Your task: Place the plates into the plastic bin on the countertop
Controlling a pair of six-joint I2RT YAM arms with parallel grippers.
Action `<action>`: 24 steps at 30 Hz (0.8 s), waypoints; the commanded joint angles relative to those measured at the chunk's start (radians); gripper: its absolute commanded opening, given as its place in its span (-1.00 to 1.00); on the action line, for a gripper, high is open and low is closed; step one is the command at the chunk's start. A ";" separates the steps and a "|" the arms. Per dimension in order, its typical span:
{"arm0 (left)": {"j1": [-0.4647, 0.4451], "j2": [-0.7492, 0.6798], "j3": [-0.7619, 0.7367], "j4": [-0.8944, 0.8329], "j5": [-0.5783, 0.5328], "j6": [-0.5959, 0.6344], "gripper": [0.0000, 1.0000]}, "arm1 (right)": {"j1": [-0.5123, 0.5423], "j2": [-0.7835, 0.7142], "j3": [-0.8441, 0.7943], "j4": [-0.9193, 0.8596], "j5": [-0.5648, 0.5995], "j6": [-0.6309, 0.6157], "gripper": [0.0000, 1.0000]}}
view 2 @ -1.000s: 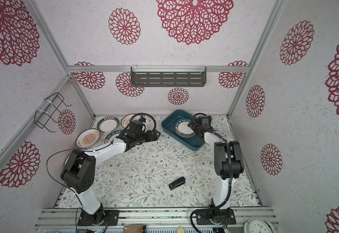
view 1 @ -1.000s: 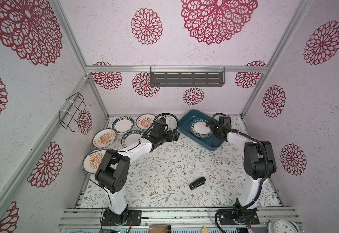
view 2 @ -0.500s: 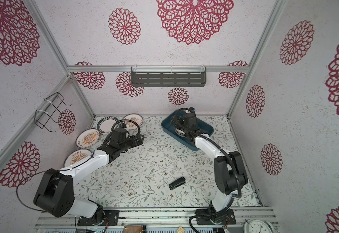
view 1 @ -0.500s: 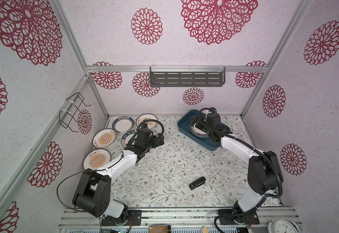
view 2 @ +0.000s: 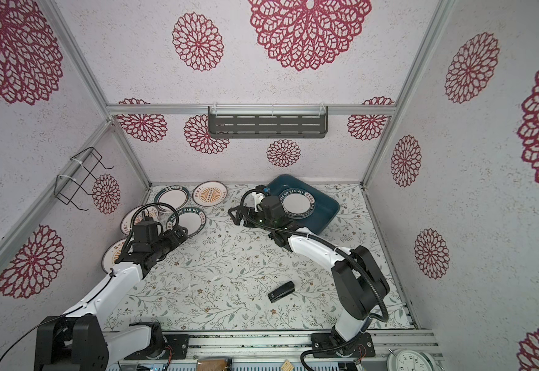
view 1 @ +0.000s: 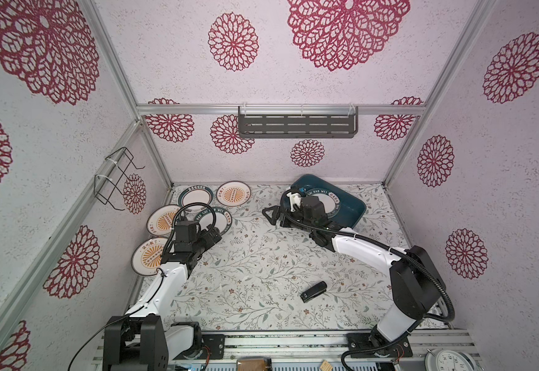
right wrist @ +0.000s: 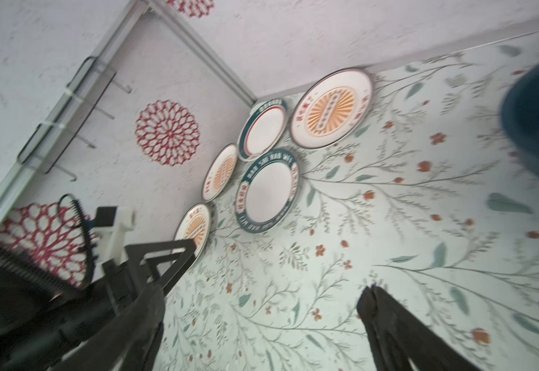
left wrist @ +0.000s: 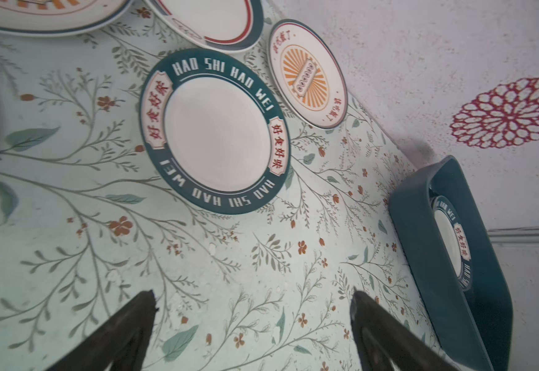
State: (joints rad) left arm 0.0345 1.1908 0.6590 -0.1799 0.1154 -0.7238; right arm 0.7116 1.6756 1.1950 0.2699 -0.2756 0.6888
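Teal lettering filled the left wrist view, and that looked like the target: the lettered plate (left wrist: 215,131) lay flat on the countertop (view 1: 261,263), just ahead of the left gripper (left wrist: 253,297), whose jaws stood wide apart with nothing between them. Across the way the right gripper (view 1: 269,214) was just as widely spread and just as empty, hanging over bare countertop between the loose plates and the plastic bin (view 1: 354,208). That bin sat angled in the far right corner with a binned plate (view 1: 331,201) inside (whether more lay stacked under it, I could not tell).

How to take this one well? A flat plate offers no side to pinch, so I judged one finger had to slide under the near rim while the other came down on top, low and slow, or the plate would skate off. The open near side was the way in. The ringed plate (view 1: 195,196) sat at its far edge, touching or nearly, and a sunburst plate (view 1: 163,218) crowded it on the wall side.

The bigger worry was the right gripper, parked on the line from plate to bin, so a straight carry risked a clash. A small black object (view 1: 313,291) lay well apart towards the front, no bother
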 commanded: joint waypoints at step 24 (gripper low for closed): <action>0.263 0.377 -0.042 0.356 0.365 -0.068 0.80 | 0.123 0.094 0.163 0.006 -0.121 -0.073 0.97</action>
State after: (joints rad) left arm 0.2878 1.5352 0.5922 0.0978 0.4252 -0.7818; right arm 0.8368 1.7420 1.3163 0.2485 -0.3748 0.6205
